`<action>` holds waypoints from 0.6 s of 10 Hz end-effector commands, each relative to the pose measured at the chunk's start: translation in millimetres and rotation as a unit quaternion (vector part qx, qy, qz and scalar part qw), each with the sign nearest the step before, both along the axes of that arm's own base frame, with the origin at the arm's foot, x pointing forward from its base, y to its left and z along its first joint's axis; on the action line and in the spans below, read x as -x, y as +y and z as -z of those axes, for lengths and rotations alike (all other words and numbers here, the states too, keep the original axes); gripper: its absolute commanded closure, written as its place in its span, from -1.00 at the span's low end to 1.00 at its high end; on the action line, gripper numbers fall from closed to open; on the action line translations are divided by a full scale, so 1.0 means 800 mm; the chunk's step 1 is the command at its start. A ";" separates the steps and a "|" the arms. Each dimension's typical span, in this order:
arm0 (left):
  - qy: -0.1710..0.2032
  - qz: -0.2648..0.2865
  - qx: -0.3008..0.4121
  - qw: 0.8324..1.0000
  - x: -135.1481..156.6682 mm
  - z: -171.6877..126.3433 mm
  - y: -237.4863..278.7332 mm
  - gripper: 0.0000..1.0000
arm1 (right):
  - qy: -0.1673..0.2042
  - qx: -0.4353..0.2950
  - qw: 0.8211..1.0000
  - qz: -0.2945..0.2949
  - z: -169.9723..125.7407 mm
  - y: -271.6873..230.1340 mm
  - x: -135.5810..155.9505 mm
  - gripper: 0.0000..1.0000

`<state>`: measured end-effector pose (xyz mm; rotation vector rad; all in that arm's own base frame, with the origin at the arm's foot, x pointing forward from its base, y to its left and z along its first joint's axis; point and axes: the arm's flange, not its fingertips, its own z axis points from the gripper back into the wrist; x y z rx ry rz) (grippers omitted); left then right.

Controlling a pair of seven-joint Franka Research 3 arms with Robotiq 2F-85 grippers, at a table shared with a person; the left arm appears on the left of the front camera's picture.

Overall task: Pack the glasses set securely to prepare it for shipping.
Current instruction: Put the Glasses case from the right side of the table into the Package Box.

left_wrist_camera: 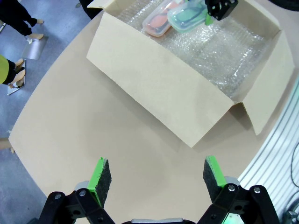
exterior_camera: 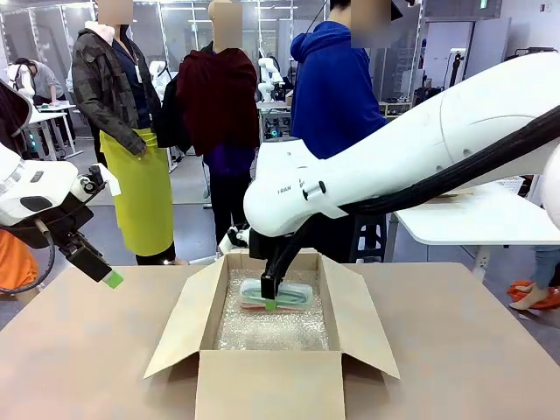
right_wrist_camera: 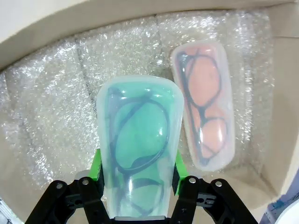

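The tan tabletop [exterior_camera: 79, 350] carries an open brown cardboard box [exterior_camera: 267, 385] at the lower middle of the front view, its floor lined with bubble wrap [exterior_camera: 271, 332]. Over the wrap, at the frame's centre, is the mint green glasses case [right_wrist_camera: 140, 140], translucent, with dark frames showing through. The right pincer [right_wrist_camera: 136, 163] clamps its long sides. Just beside it lies the clear-white case [right_wrist_camera: 205, 107], pink inside, also with dark frames. The left pincer [left_wrist_camera: 156, 178] gapes wide over bare tabletop at the left.
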<state>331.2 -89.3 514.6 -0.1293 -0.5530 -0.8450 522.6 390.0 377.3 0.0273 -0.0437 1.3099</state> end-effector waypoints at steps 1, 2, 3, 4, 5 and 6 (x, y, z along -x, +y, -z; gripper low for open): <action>-0.002 0.001 -0.003 1.000 0.001 -0.001 0.002 -1.00 | 0.004 0.012 1.000 -0.001 0.016 0.009 -0.003 0.19; -0.002 0.001 -0.003 1.000 0.001 -0.001 0.002 -1.00 | 0.004 0.004 1.000 -0.014 0.032 0.009 -0.002 0.19; -0.002 0.001 -0.003 1.000 0.001 -0.001 0.002 -1.00 | 0.001 0.006 1.000 -0.021 0.044 0.009 -0.003 0.19; -0.002 0.001 -0.003 1.000 0.001 -0.001 0.002 -1.00 | 0.010 0.012 1.000 -0.018 0.053 0.008 -0.003 0.19; -0.002 0.001 -0.003 1.000 0.001 -0.001 0.002 -1.00 | 0.004 0.013 1.000 -0.022 0.051 0.006 -0.001 0.19; -0.002 0.001 -0.003 1.000 0.001 -0.001 0.002 -1.00 | 0.002 0.012 1.000 -0.025 0.045 0.004 0.000 -1.00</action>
